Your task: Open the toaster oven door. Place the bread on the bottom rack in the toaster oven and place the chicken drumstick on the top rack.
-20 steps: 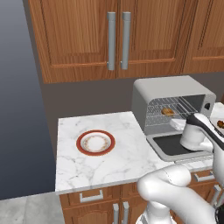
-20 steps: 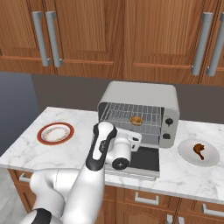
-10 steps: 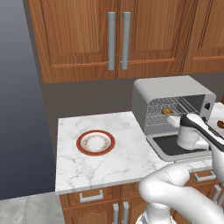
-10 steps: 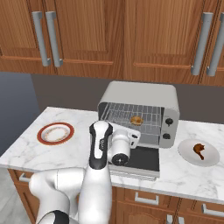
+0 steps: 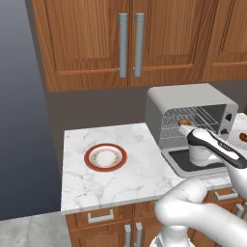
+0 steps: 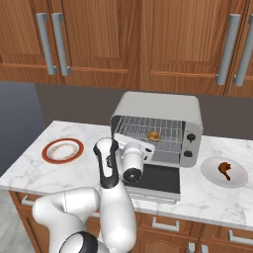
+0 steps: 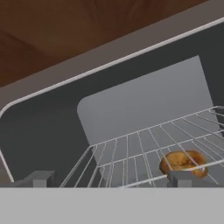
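Gripper (image 7: 109,180), fingers spread apart and empty, aims level into the toaster oven (image 6: 160,106); the bread (image 7: 183,162) sits on the bottom rack (image 7: 131,157).

The bread (image 6: 154,135) sits on a rack inside the toaster oven (image 6: 163,109). The door (image 6: 157,179) lies open in front. The drumstick (image 6: 225,170) lies on a plate (image 6: 238,179) to the right.
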